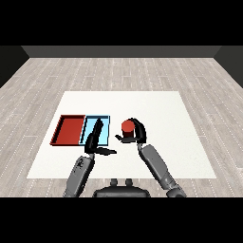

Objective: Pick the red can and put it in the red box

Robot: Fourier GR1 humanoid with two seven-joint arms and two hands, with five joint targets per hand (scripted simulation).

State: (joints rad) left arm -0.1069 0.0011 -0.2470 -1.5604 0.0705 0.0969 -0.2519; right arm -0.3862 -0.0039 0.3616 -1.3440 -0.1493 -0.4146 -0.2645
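Nearest, the left hand (95, 142) is seen with fingers straight, reaching over the near edge of the light blue tray (105, 130) and holding nothing. To its right, the right hand (134, 134) is curled round the upright red can (127, 126), which appears lifted just right of the light blue tray. The red tray (69, 130) lies to the left, beyond the blue one, so a leftward carry across the blue tray and the left hand is judged necessary. Bare desk (156, 109) is left beyond.
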